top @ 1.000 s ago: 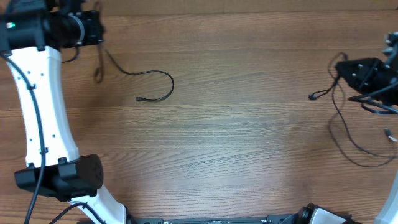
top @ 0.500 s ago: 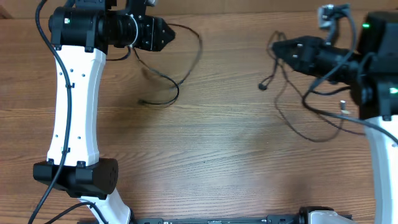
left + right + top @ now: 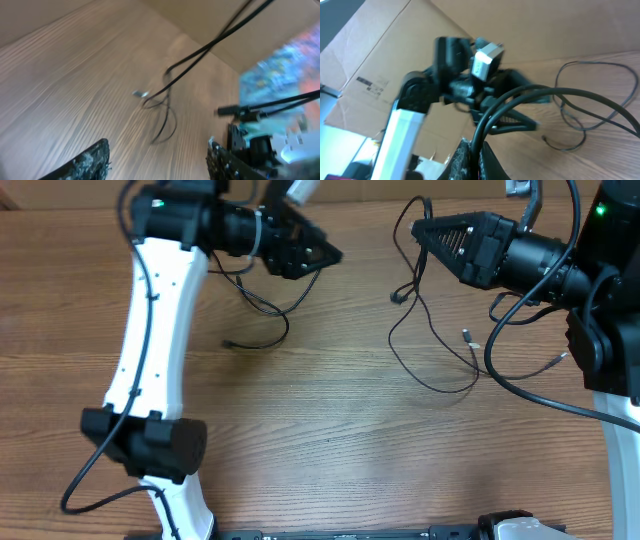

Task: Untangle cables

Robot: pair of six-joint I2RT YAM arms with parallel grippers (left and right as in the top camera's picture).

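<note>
Cables (image 3: 391,340) hang looped from the right end effector (image 3: 416,228), pinched tight; another cord (image 3: 286,328) lies on the tabletop (image 3: 330,440) near the spread left end effector (image 3: 335,255)

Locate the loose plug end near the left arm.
Overhead view: the plug end lies on the table, left of centre, beside the left arm's white link.

Left arm (image 3: 150,320): long white link, small dark screw dots, thin black wire along side; black joint housings, green light near top. Right arm (image 3: 540,255): black housings, green light, thick black wires looping, white link at frame edge. Left tool (image 3: 330,253): black wedge; finger pads (image 3: 95,160) black, grey-speckled. Right tool (image 3: 420,228): black, triangular
</note>
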